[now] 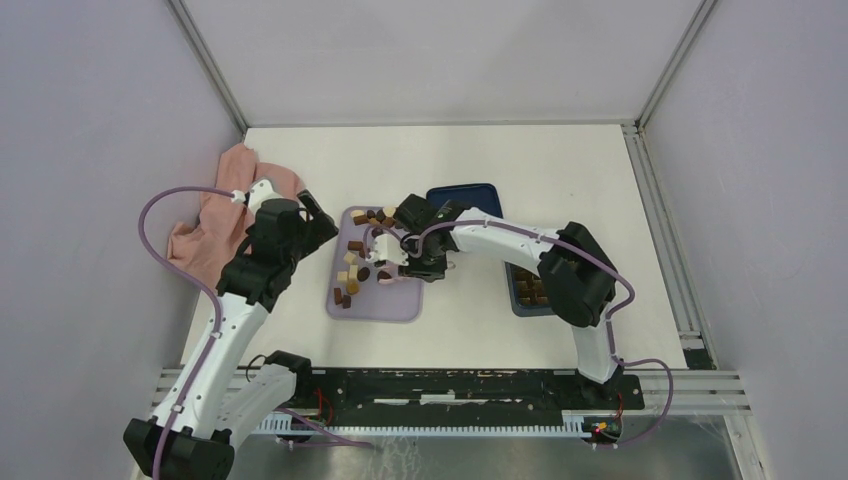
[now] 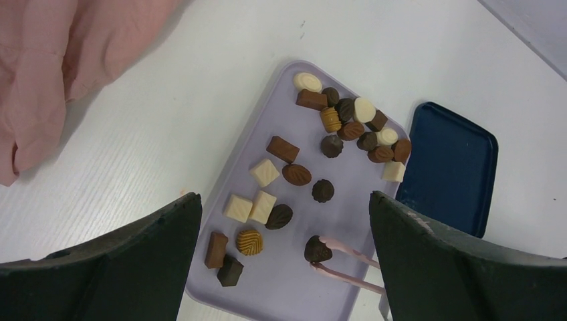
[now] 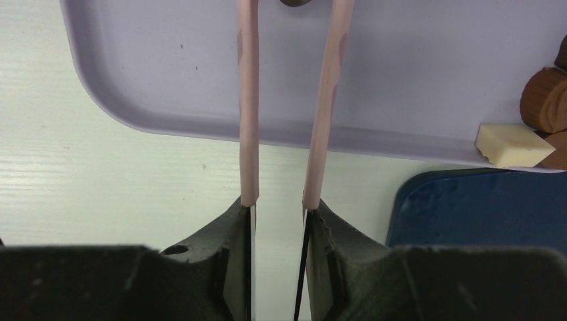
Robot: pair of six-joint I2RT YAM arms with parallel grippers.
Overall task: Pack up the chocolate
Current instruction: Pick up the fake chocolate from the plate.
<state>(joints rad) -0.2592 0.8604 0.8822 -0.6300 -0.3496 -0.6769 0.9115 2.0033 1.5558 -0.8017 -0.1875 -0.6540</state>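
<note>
Left wrist view: right gripper (image 3: 279, 208) clamps tongs (image 2: 351, 267), tips ahead straddling a chocolate (image 2: 317, 249); weak squeeze may drop it

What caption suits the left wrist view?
Pink tongs straddle a dark chocolate on the lilac tray, blue lid alongside.

My left arm (image 1: 222, 335) and right arm (image 1: 495, 232) are white shells broken by chunky black joints, each trailed by a looping lilac cable (image 1: 142, 222). At lower right of the overhead frame a red speck (image 1: 600, 430) shows, maybe an indicator light. My left gripper (image 2: 284, 197) has broad, curved charcoal fingers (image 2: 107, 267); my right gripper (image 3: 279, 204) has the same dark fingers (image 3: 214, 267), one with a small round hole (image 3: 175, 249).
</note>
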